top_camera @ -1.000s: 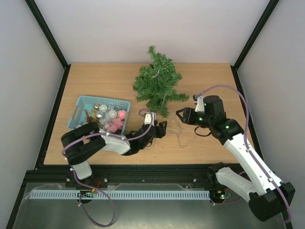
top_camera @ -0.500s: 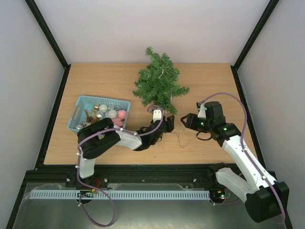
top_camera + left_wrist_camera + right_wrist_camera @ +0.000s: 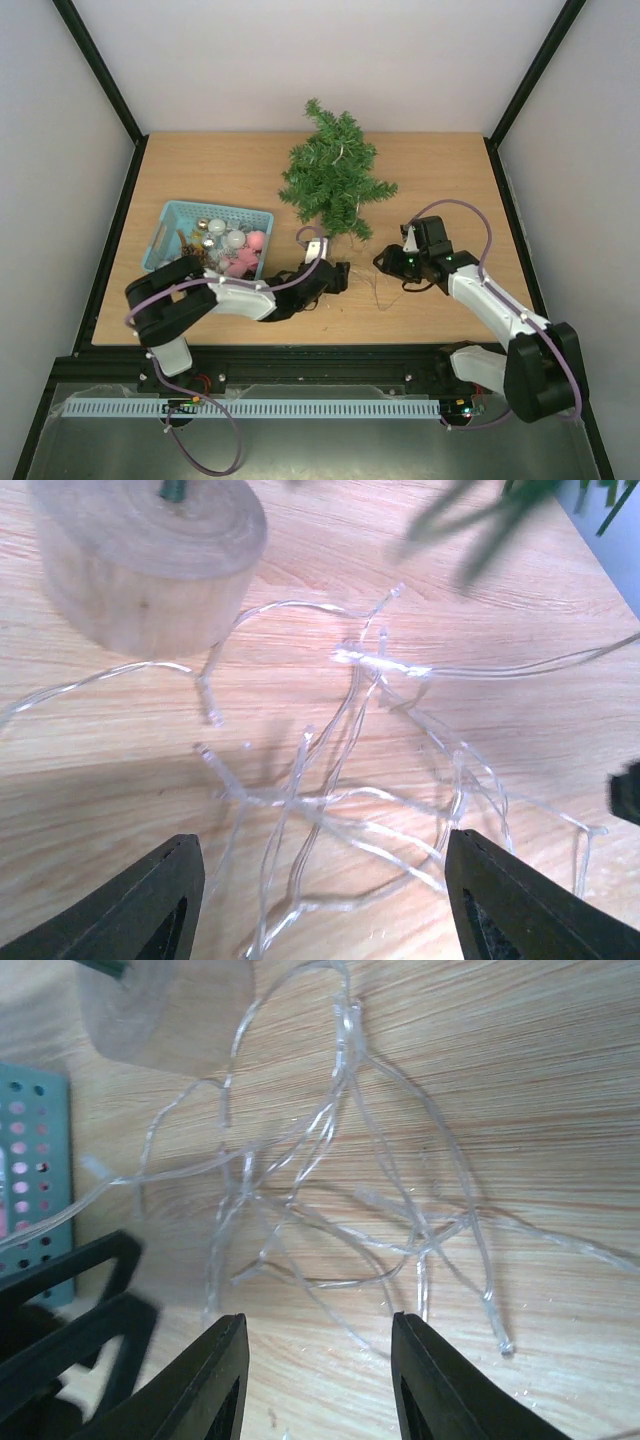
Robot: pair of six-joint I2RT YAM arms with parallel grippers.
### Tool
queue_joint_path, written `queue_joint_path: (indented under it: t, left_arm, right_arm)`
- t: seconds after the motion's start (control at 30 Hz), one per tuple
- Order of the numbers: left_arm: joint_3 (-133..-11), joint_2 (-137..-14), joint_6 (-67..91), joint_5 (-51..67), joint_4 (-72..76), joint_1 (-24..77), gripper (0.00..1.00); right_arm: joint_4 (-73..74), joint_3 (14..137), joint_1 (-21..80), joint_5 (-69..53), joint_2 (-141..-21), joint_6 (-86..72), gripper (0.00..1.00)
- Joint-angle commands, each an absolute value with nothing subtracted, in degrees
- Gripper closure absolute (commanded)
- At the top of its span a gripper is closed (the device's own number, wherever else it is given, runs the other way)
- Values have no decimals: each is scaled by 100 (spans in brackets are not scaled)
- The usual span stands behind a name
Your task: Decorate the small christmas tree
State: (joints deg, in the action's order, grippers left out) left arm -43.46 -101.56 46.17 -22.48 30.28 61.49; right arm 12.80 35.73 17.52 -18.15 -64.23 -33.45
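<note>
The small christmas tree [image 3: 335, 178] stands upright at the back middle of the table on a round wooden base [image 3: 150, 565], which also shows in the right wrist view [image 3: 165, 1015]. A tangled clear light string [image 3: 376, 287] lies on the table in front of the tree, below both grippers [image 3: 340, 780] [image 3: 330, 1190]. My left gripper [image 3: 337, 275] [image 3: 330, 910] is open and empty, low over the string's left part. My right gripper [image 3: 385, 262] [image 3: 320, 1360] is open and empty over its right part, facing the left one.
A teal basket [image 3: 172, 212] holding several baubles, silver, white and pink [image 3: 234, 246], stands at the left; its wall shows in the right wrist view [image 3: 30, 1160]. My left gripper's fingers [image 3: 60, 1330] appear there too, close by. Black frame posts border the table.
The right gripper has come down and left to the light string. The left gripper pushed toward the tree base, then drew back slightly. The tree shifted a little to the right early on.
</note>
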Motion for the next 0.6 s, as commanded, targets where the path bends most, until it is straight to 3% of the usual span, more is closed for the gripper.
queue_joint_path:
  t: [0.0, 0.57]
  left_arm:
    - [-3941, -9458, 4630, -2004, 2582, 6175, 32]
    - [-3152, -6410, 4711, -2149, 301, 6178, 32]
  right_arm:
    - [975, 3695, 1723, -1592, -6907, -3226, 60]
    - [1009, 4312, 2057, -639, -8263, -2857, 66]
